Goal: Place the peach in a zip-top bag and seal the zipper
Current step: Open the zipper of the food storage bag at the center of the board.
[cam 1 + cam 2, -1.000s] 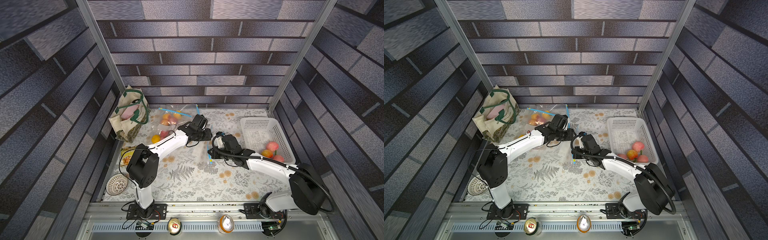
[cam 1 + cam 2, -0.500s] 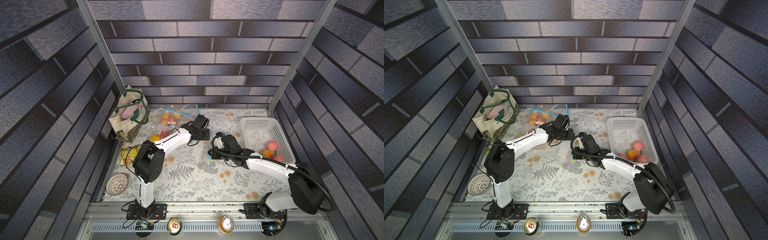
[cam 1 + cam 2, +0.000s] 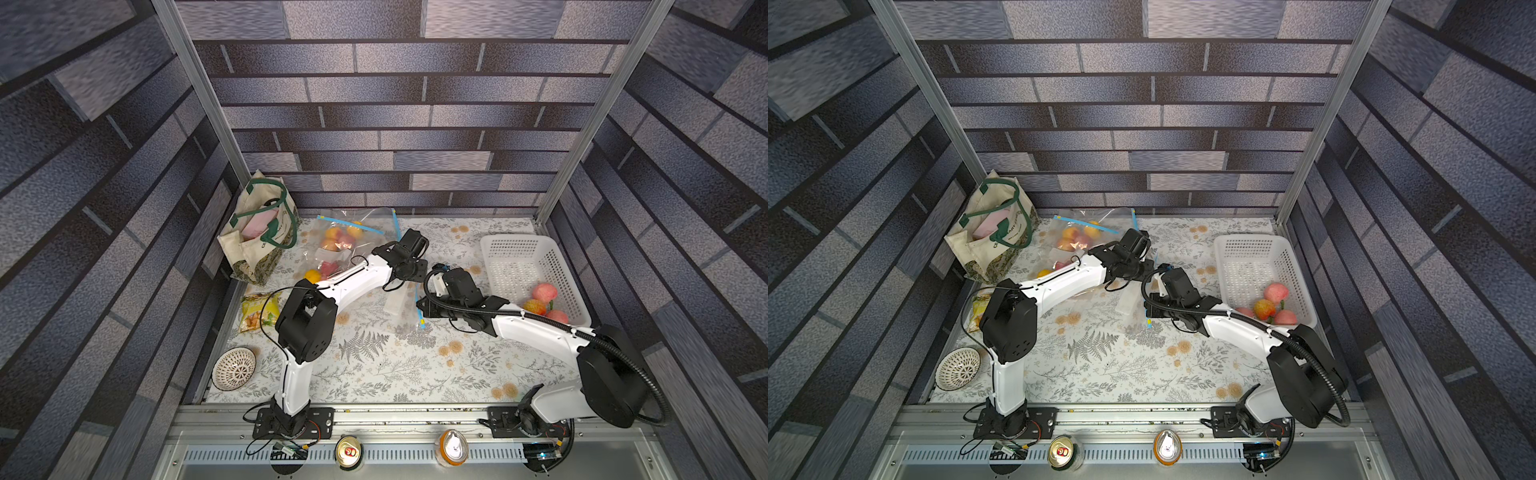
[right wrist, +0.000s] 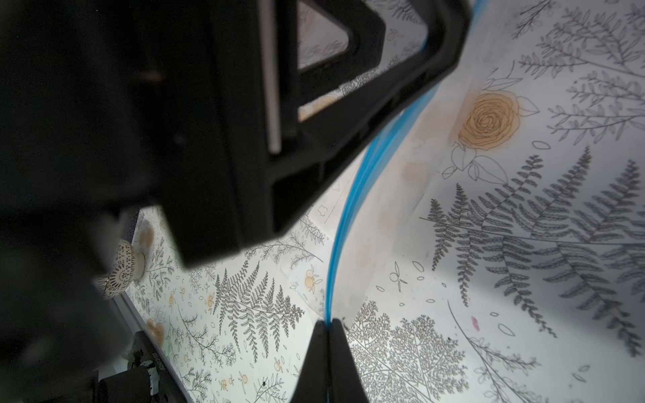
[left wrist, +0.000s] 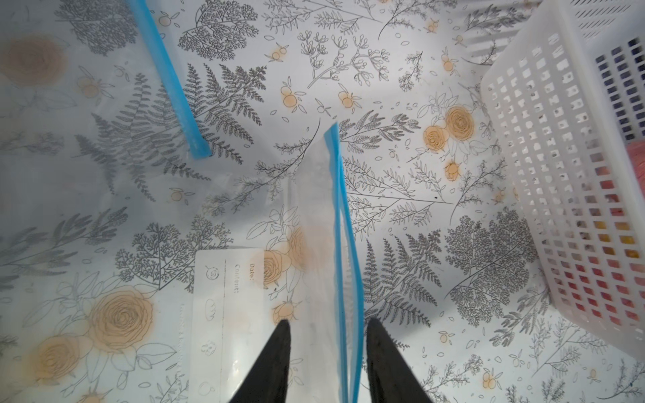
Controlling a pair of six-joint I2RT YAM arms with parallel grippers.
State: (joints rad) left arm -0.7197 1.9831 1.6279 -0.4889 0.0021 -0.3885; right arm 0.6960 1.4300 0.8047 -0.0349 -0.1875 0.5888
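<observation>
At centre left in a top view stands a tote bag (image 3: 257,253), its printing too small to read. Mid-frame, the empty zip-top bag (image 5: 314,223) bears a white label (image 5: 228,289) reading "Date:" and "Content:". The left gripper (image 5: 328,322) straddles its blue zipper edge (image 5: 340,209), jaws narrowly apart, not pinching. The right gripper (image 4: 328,322) is clamped tight on that edge. At right, the peach (image 3: 544,292) lies in the white basket (image 3: 515,243) among other fruit.

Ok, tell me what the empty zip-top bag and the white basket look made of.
The zip-top bag looks like thin clear plastic film, slightly glossy: the tablecloth print shows through; its blue zipper strip is probably plastic. The basket looks like white moulded plastic, matte, likely rigid: its walls are a grid of holes.
</observation>
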